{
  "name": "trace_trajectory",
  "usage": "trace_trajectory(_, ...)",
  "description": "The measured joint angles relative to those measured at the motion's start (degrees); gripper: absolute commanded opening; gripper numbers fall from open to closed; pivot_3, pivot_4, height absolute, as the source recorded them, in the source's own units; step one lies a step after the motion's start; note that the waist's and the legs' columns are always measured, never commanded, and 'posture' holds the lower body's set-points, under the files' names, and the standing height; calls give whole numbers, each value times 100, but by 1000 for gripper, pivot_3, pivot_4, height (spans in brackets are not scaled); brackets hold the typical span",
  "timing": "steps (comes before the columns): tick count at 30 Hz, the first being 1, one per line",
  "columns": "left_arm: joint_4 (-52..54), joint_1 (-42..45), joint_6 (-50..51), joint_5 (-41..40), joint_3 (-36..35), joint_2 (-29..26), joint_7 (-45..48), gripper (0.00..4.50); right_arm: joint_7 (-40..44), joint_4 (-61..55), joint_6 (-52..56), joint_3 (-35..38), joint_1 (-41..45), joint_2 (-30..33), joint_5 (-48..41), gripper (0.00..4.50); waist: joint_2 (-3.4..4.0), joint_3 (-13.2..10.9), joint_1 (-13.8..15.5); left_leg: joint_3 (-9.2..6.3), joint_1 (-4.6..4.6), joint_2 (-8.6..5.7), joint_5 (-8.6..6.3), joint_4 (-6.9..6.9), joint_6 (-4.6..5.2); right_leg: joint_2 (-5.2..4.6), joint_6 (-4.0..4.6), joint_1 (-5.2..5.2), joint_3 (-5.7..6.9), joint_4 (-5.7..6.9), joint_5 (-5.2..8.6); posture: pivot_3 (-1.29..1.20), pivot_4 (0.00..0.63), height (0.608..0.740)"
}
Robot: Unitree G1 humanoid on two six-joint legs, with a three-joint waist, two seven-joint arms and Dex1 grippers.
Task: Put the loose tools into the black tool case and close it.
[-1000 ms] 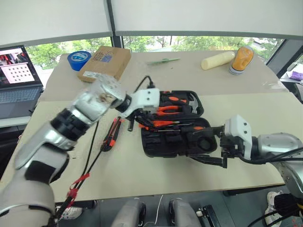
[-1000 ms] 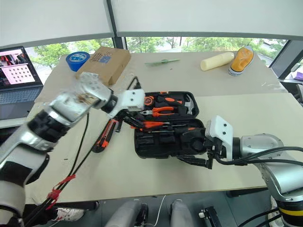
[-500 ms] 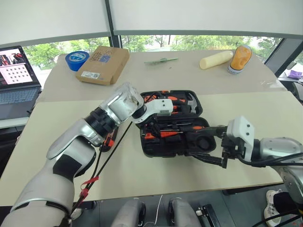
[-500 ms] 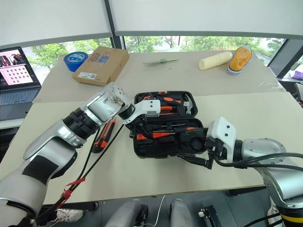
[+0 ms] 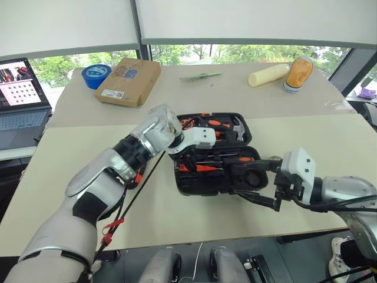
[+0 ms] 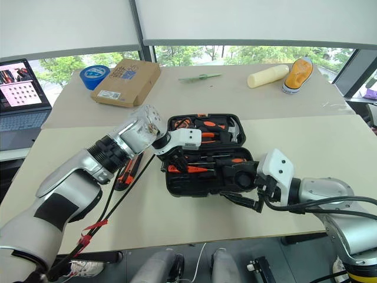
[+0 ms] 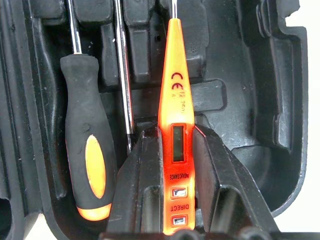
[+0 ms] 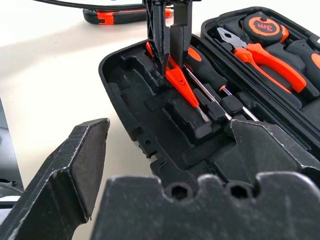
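Table's front-middle: left gripper [image 8: 167,47] has dropped steeply into the case [image 5: 250,138], clamping the tester [image 7: 176,120]; right gripper [image 5: 259,184] gapes.

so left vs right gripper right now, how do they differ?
The left gripper is shut on the slim orange tester and points steeply down into the black tool case. The right gripper is open and holds nothing, reaching almost level toward the case's near right corner, one finger over its end and one in front of its near edge. Both have two black fingers and sit at the open case.
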State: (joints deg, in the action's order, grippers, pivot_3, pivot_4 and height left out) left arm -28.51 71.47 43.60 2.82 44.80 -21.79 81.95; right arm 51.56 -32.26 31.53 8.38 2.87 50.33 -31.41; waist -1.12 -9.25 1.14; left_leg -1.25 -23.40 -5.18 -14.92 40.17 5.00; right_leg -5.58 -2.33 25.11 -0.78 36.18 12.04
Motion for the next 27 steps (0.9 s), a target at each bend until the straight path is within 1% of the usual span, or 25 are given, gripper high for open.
trace_trajectory(8,-374,26,176,61,-150,256,51,390,-71,-94,-56,0,-53,-10,80,4500,0,0,5,0,-1,0,0,2,0,2,-1,2,0,1,0,0,150,738)
trace_trajectory(9,-381,26,184,64,-156,256,55,1391,-78,-93,-61,0,-88,-12,85,4500,0,0,2,0,-2,0,1,1,-1,2,-1,3,0,1,0,0,150,738)
trace_trajectory(10,-386,24,187,79,-158,253,70,1601,-81,-93,-62,0,-99,-16,85,4500,0,0,-1,0,-4,0,1,2,-1,2,-1,4,-1,1,0,0,150,738)
trace_trajectory(11,-378,24,186,79,-160,253,96,2091,-84,-93,-64,0,-99,-17,86,4500,0,0,-5,0,-6,0,1,2,-2,2,-1,6,-1,1,0,0,150,738)
trace_trajectory(13,-320,24,191,72,-160,198,204,2756,-87,-95,-76,0,-99,-17,85,4500,0,0,-14,0,-7,0,2,2,-4,2,0,7,-1,1,0,0,150,738)
trace_trajectory(15,-162,19,168,31,-204,58,329,3447,-87,-98,-79,-1,-98,-17,81,4500,0,0,-28,0,-7,1,2,1,-4,2,0,9,-1,2,0,0,150,738)
trace_trajectory(17,105,21,136,-14,-413,-248,408,4301,-86,-101,-80,-1,-100,-17,81,4500,0,0,-40,0,-8,2,4,-1,-7,2,0,12,-3,1,0,0,150,738)
trace_trajectory(18,198,21,137,-54,-489,-372,457,4476,-84,-103,-81,-2,-100,-17,79,4500,0,0,-43,-1,-8,2,4,-2,-7,2,0,14,-3,3,0,0,150,738)
trace_trajectory(21,856,-136,-42,-375,-1061,-885,689,4476,-80,-94,-81,-3,-96,-17,77,4500,1,1,-53,0,-7,3,8,-10,-16,0,0,18,-4,3,0,0,150,738)
trace_trajectory(22,1020,-250,-168,-476,-1309,-962,646,4259,-76,-93,-82,-2,-96,-17,76,4500,2,1,-49,0,-5,3,8,-9,-17,-1,0,16,-4,2,-1,0,150,738)
trace_trajectory(23,1087,-355,-256,-542,-1474,-979,592,3943,-70,-93,-81,-2,-96,-17,76,4500,2,1,-41,-1,-3,2,8,-7,-17,-3,0,12,-3,1,-1,0,150,738)
trace_trajectory(24,1158,-514,-374,-609,-1649,-972,489,3775,-62,-94,-81,-3,-89,-17,73,4500,2,1,-29,-2,0,1,8,-6,-16,-5,0,7,-2,0,-1,0,150,738)
trace_trajectory(25,1269,-883,-626,-773,-1944,-958,334,3301,-53,-92,-81,-4,-83,-16,73,4500,3,2,-25,-2,2,1,8,-2,-16,-6,0,3,-1,0,-1,0,150,738)
trace_trajectory(27,1387,-1374,-968,-935,-2211,-957,220,2779,-41,-88,-81,-2,-79,-14,72,4500,3,2,-28,-1,2,0,8,-2,-16,-6,-1,5,-3,0,-1,0,150,738)
